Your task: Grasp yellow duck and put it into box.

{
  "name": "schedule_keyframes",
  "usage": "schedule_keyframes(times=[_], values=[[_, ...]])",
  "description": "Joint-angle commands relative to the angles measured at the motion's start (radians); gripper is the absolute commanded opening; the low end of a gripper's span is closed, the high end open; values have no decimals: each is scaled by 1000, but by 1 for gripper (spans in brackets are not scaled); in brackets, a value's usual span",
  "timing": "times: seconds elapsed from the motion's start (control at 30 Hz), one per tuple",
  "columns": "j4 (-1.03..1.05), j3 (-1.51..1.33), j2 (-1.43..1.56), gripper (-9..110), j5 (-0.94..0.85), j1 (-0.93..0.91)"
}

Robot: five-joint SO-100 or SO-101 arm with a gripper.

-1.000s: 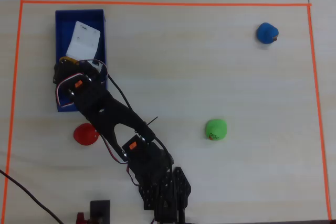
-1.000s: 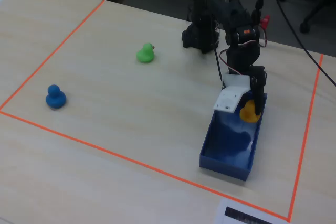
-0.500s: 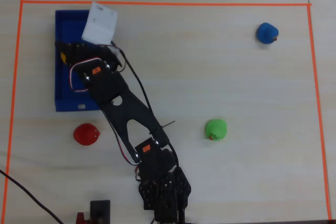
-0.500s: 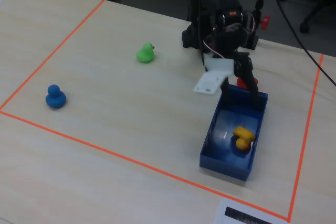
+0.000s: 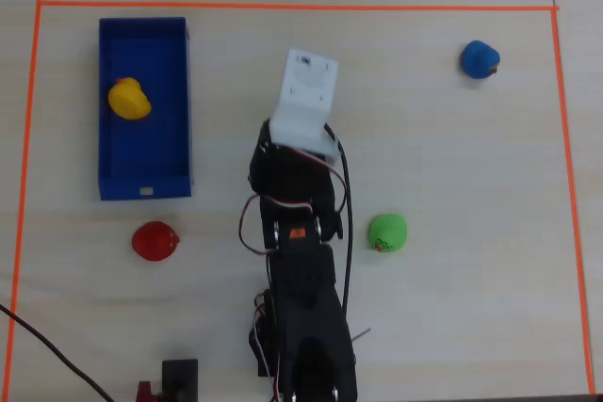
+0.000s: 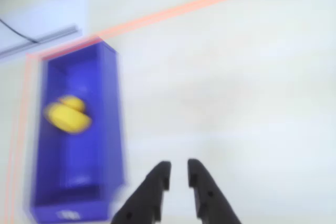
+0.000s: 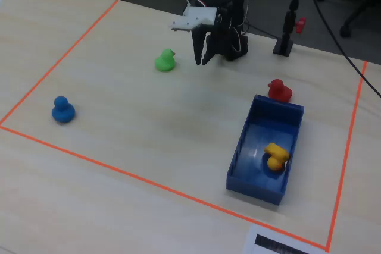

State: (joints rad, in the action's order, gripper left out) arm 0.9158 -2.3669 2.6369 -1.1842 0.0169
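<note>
Jaws are seen nearly closed, only a narrow gap left between the tips, and nothing is held or touched; the gripper (image 6: 177, 174) hangs over bare worktop (image 5: 424, 157), well apart from the box (image 5: 112, 162). In the wrist view the box (image 6: 110, 129) lies to the left of the jaws, its long axis running away from the camera, roughly parallel to the fingers. The yellow duck (image 5: 128, 99) is seen resting inside the box, on the floor of the half away from the small pale label (image 5: 145, 192) in the overhead view, lying tipped on its side in the fixed view (image 7: 275, 156). The placing is judged done, so no further grasp of the duck is called for. The gripper (image 7: 202, 60) is found between the box (image 7: 238, 147) and the green toy (image 7: 165, 60), closer to the green toy, with the red toy (image 7: 278, 90) just beyond the box's far short wall.
</note>
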Motion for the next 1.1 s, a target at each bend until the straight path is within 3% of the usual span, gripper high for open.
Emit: schedule_keyframes(times=[0.0, 0.17, 0.43, 1.07], values=[[-48, -523, 348, 0, -46, -72], [40, -742, 614, 0, -52, -78], [382, -744, 673, 0, -114, -67], [391, -744, 673, 6, -92, -95]])
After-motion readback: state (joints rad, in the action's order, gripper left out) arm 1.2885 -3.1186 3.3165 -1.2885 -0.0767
